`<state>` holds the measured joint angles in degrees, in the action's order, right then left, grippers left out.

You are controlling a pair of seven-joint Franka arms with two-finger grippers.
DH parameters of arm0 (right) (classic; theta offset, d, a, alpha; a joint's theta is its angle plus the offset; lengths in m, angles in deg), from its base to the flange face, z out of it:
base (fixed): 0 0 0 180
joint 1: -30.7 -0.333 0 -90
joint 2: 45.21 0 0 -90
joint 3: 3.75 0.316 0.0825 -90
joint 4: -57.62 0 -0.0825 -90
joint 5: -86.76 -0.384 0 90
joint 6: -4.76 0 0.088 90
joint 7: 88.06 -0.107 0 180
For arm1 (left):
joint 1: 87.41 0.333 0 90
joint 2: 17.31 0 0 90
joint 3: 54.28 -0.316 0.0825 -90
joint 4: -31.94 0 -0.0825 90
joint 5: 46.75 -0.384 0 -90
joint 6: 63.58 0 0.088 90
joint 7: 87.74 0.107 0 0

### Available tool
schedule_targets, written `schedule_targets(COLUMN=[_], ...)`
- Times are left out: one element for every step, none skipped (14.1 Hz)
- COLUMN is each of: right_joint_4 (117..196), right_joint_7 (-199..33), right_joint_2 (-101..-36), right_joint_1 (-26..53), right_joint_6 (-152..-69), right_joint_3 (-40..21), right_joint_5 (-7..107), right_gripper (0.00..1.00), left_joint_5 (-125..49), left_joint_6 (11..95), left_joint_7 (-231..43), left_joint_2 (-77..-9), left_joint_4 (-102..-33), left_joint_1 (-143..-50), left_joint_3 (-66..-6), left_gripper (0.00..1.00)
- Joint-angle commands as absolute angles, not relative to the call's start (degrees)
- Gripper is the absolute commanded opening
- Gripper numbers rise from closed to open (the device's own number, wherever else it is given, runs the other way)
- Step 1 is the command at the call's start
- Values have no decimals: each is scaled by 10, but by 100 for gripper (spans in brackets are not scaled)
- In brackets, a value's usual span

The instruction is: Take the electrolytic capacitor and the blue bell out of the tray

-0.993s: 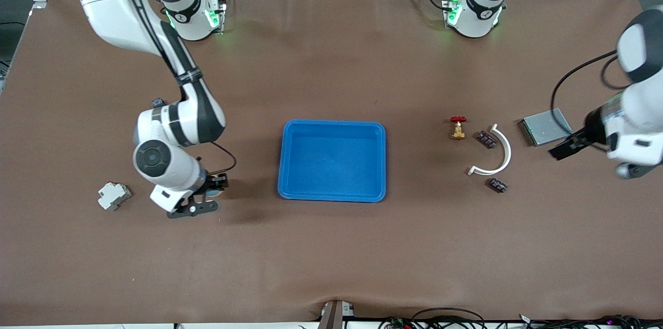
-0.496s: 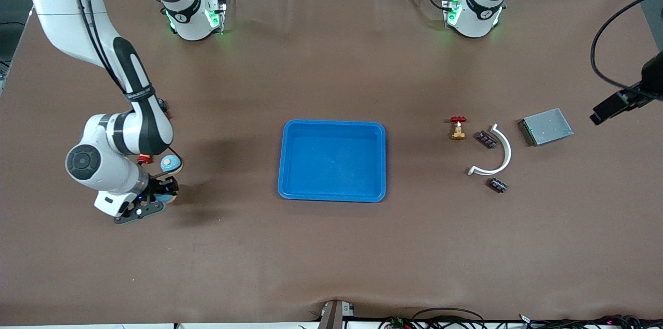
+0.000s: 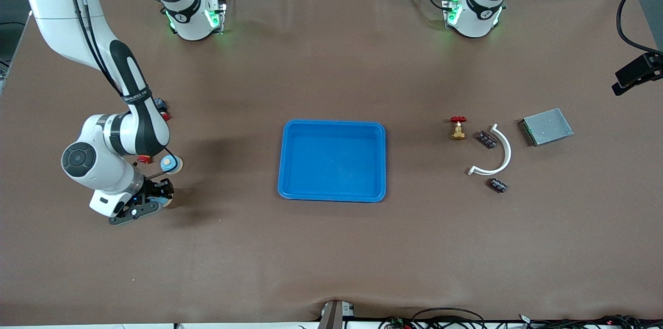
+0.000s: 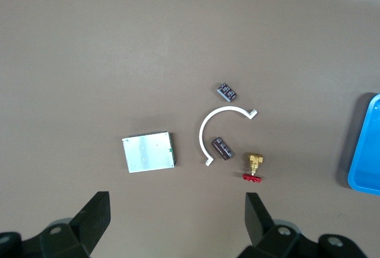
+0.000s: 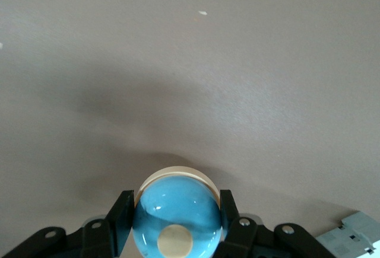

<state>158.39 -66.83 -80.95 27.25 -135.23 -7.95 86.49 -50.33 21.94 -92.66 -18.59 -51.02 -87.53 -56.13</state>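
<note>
The right hand (image 3: pixel 155 198) is pinching the blue bell (image 5: pixel 176 213), one finger pressed on each flank of the dome, whose cream base ring shows above it in the right wrist view. It hangs low over bare counter (image 3: pixel 331 267) toward the right arm's end, at about eight o'clock from the tray (image 3: pixel 282 163). The tray holds nothing. Two dark electrolytic capacitors (image 3: pixel 486 139) (image 3: pixel 498 184) already lie on the counter at about three o'clock from it, either side of a white curved piece (image 3: pixel 505 155).

The step in hand looks like the set-down of the bell. To do it well, the hand should sink straight down until the base ring sits flat, and only then let the fingers part, so the round dome does not tip or roll. The retreat should go straight up. A second blue-and-cream round piece (image 3: pixel 170 164) sits close by at about one o'clock from the hand, and a grey block (image 5: pixel 356 234) shows at the edge of the right wrist view, so sideways drift risks a knock.

The right arm is folded down, its forearm steep and its wrist turned so that the fingers point at the counter. The left hand (image 4: pixel 178 228) waits high over the left arm's end, fingers spread wide and holding nothing.
</note>
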Motion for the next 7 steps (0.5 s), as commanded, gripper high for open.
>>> schedule_targets(right_joint_4=[1588,1588,1588,1588,1588,1588,1588], right_joint_7=[-647,-647,-647,-647,-647,-648,-648], right_joint_2=[-815,-819,-822,-826,-829,-829,-831], right_joint_1=[290,293,294,294,295,296,296], right_joint_6=[-1366,-1370,-1376,-1384,-1390,-1394,-1394], right_joint_3=[-68,-68,-67,-67,-63,-62,-60], right_joint_5=[856,856,856,856,856,856,855], right_gripper=[0,0,0,0,0,0,0], left_joint_5=[-478,-460,-458,-458,-458,-466,-470], left_joint_6=[208,224,243,246,245,245,245], left_joint_7=[-937,-939,-938,-938,-938,-939,-940], left_joint_2=[-169,-150,-126,-115,-116,-119,-123], left_joint_4=[-530,-553,-588,-602,-599,-589,-579], left_joint_1=[-872,-870,-868,-867,-864,-861,-861], left_joint_3=[-553,-551,-549,-543,-528,-516,-508], left_gripper=[100,100,100,100,100,100,100])
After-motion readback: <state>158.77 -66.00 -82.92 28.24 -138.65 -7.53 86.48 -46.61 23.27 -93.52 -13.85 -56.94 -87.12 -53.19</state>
